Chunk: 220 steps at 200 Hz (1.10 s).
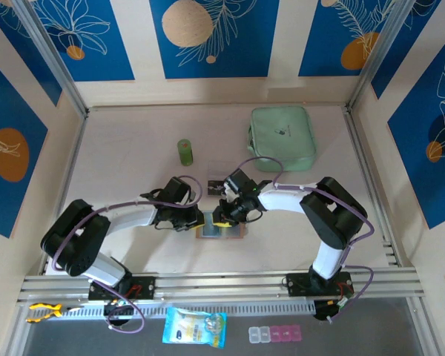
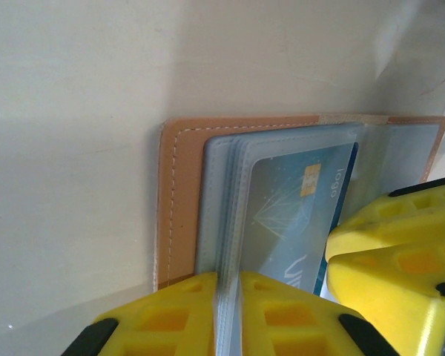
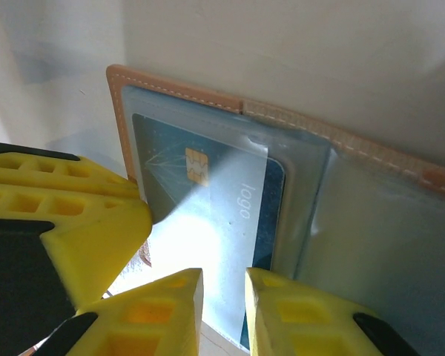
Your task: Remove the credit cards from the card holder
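The tan card holder [image 1: 221,231] lies open on the table between both grippers. Its stitched leather edge [image 2: 179,200] frames clear grey sleeves, and a dark blue credit card [image 2: 289,215] with a gold chip sits inside one of them. My left gripper [image 2: 228,278] is partly open around the upright bundle of sleeves. My right gripper [image 3: 222,274] hovers over the same card [image 3: 208,200] with a narrow gap between its fingers and nothing pinched. In the top view the left gripper [image 1: 202,220] and right gripper [image 1: 224,216] nearly touch over the holder [image 3: 185,96].
A mint-green zip pouch [image 1: 282,138] lies at the back right and a small green cylinder [image 1: 185,151] stands behind the left arm. A blue packet [image 1: 195,326] and a pill box [image 1: 274,334] lie in front of the rail.
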Motion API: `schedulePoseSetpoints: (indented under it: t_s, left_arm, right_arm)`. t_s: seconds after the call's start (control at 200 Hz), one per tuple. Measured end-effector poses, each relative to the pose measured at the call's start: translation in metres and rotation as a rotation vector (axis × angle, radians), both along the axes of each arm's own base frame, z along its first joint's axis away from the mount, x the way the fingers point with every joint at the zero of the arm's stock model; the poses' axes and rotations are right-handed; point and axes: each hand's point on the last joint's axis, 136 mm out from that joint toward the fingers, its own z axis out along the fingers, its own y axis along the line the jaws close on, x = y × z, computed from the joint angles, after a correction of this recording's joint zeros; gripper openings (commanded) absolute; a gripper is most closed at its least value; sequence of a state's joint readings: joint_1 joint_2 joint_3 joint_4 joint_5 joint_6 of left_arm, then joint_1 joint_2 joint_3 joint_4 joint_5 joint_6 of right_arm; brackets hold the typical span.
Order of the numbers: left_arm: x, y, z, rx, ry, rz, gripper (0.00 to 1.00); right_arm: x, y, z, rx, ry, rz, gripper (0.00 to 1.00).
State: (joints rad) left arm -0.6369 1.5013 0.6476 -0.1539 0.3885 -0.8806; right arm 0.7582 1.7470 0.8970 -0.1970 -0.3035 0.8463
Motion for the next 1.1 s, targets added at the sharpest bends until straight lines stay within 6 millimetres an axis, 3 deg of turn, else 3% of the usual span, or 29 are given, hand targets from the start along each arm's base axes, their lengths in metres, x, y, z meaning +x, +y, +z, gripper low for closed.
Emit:
schedulePoseSetpoints:
  t_s: [0.905,1.1]
  left_arm:
    - [0.000,-0.001,0.000,-0.008,-0.005,-0.001,0.14]
    - [-0.001,0.000,0.001,-0.006,-0.003,-0.001,0.12]
  right_arm:
    - [-0.002,-0.014,-0.004,-0.088,-0.005,-0.013,0.26]
    - [-0.002,-0.015,0.004,-0.082,-0.017,-0.014,0.26]
